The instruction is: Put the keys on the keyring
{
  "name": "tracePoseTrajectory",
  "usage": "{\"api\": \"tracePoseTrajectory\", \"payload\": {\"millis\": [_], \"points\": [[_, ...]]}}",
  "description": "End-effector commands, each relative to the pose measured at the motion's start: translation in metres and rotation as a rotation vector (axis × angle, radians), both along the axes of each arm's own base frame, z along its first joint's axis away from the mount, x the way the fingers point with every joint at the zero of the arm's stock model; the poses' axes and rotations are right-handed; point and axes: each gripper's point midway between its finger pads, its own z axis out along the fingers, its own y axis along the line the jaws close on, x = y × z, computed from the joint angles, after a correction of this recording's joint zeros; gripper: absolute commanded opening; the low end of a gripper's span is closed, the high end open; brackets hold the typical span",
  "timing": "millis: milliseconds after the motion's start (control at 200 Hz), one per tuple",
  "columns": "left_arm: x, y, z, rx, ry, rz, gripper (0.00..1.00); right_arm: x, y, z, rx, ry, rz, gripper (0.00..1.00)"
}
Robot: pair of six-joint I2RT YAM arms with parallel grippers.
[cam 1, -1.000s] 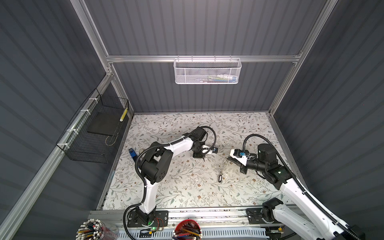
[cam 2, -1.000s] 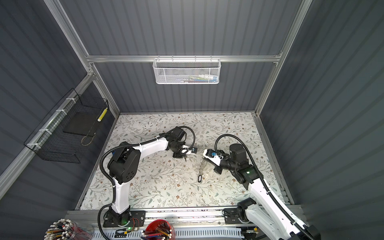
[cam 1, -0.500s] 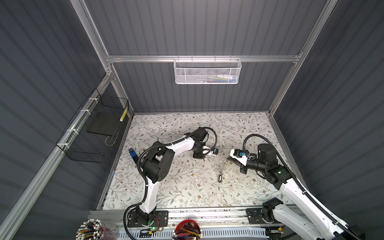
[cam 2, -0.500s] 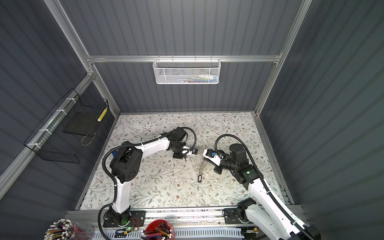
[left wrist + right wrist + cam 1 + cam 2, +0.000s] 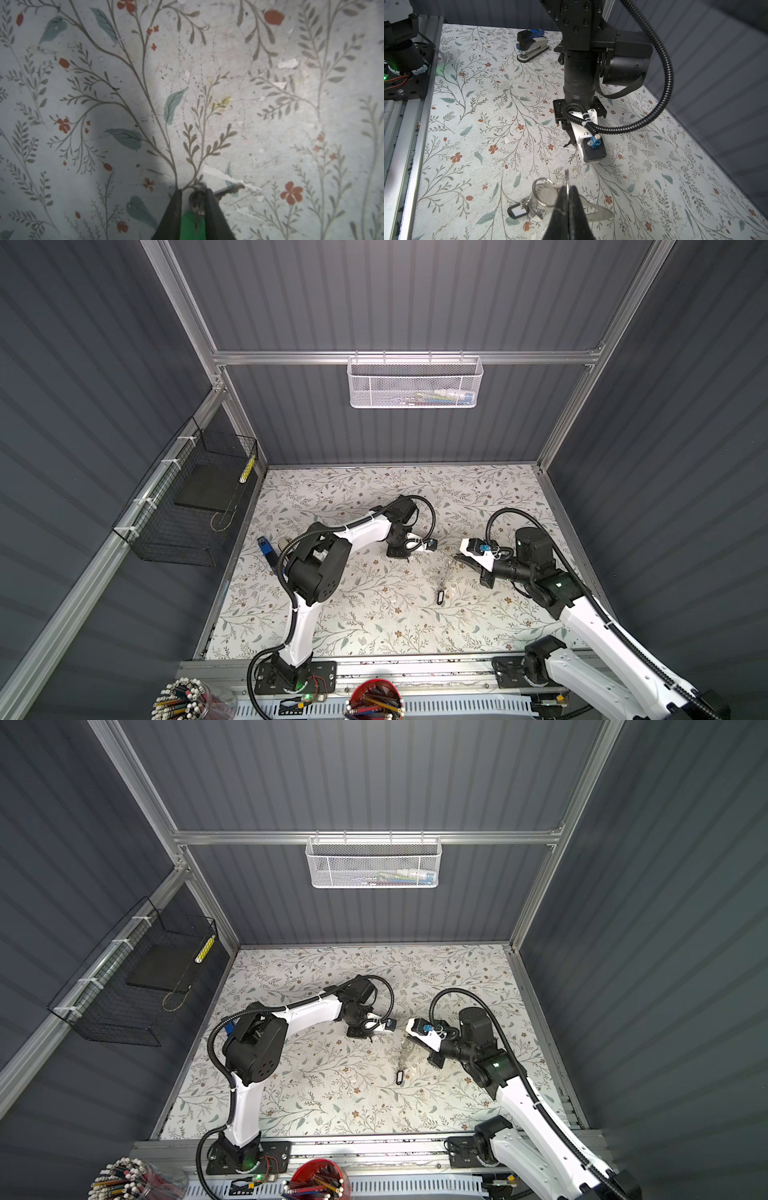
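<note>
down at the mat, the left gripper [image 5: 193, 190] has its two dark fingers a narrow gap apart on either side of the round head of the green-tagged key [image 5: 196, 202]; whether they pinch it or only bracket it i cannot tell from the wrist view. the key's blade pokes out past one finger and its green tag [image 5: 190, 226] lies back between the fingers. the right gripper [image 5: 568, 188] is clamped tight on a thin edge of the keyring [image 5: 600, 214], whose flat grey plate runs out beside the jaws. the black-rimmed tag [image 5: 517, 212] and its key rest on the floral mat [image 5: 477, 135] just beside it. both keys look small, light and stiff, with smooth metal that would likely slide in a loose pinch, and one lying flat gives little to get under. the head is the sensible place to hold, since the tag swings freely. the keyring is thin and rigid, so an edge grip could let it pivot. in both top views the left arm [image 5: 365, 531] reaches from its base at the lower middle of the frame, elbow folded, wrist bent steeply down at the centre of the mat. the right arm [image 5: 590, 624] rises from the lower right, forearm aimed up-left, its gripper well above the mat and just right of centre, near the other.
</note>
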Motion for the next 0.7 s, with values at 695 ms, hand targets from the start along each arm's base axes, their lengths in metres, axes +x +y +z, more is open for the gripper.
{"api": "tracePoseTrajectory", "payload": {"millis": [695], "points": [[0.003,-0.003,0.015,-0.033,-0.003,-0.003,0.24,0.002,0.003,0.01,0.004,-0.036,0.016,0.0]]}}
